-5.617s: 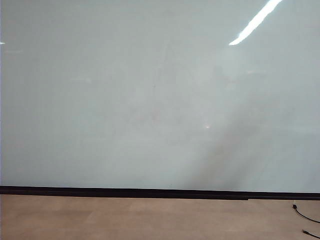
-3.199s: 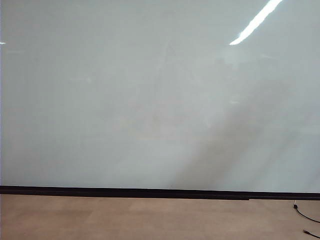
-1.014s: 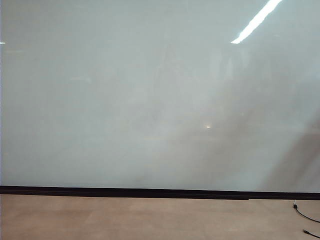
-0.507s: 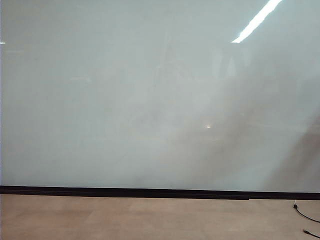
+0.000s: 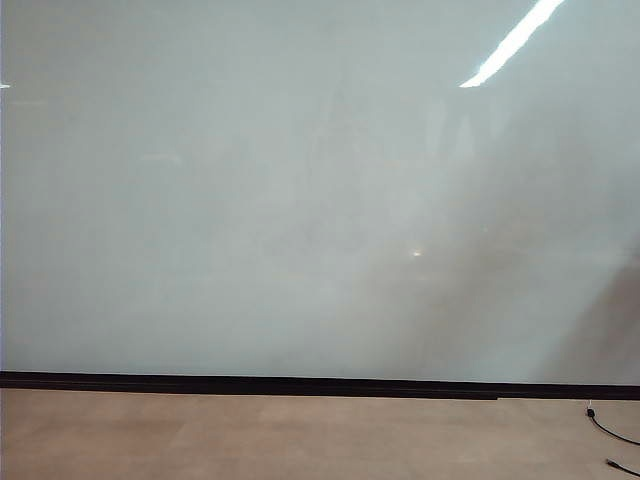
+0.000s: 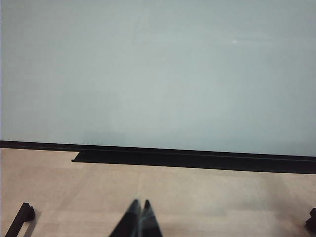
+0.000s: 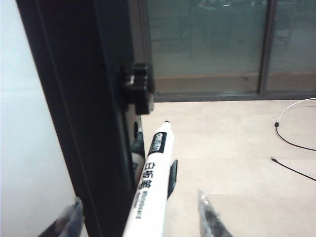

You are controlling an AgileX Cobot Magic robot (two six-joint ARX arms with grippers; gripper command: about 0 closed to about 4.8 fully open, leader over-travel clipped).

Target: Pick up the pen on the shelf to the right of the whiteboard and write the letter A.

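Since the earlier exterior frames we are seeing only the dim shadow and reflections drifting on the right part of the whiteboard [image 5: 250, 200]; the board itself is not moving, and neither arm is entering that view.

Going left to right in the exterior view, the whiteboard is filling almost everything, its surface bare of any writing, with a black strip [image 5: 300, 384] running along its bottom edge above the tan floor [image 5: 300, 435]. A bright light streak [image 5: 512, 42] is reflecting at the upper right, and a thin black cable [image 5: 612, 432] is lying on the floor at the lower right.

In the left wrist view the left gripper [image 6: 139, 219] is hanging over the floor, well apart from the board, its two dark fingertips pressed together and holding nothing.

In the right wrist view the right gripper [image 7: 140, 217] is sitting beside the board's black frame [image 7: 84, 123] and a black knob [image 7: 139, 89]. The pen [image 7: 150, 177] is standing between its spread fingers [image 7: 210, 219], dark tip pointing away; we cannot tell whether they are gripping it.
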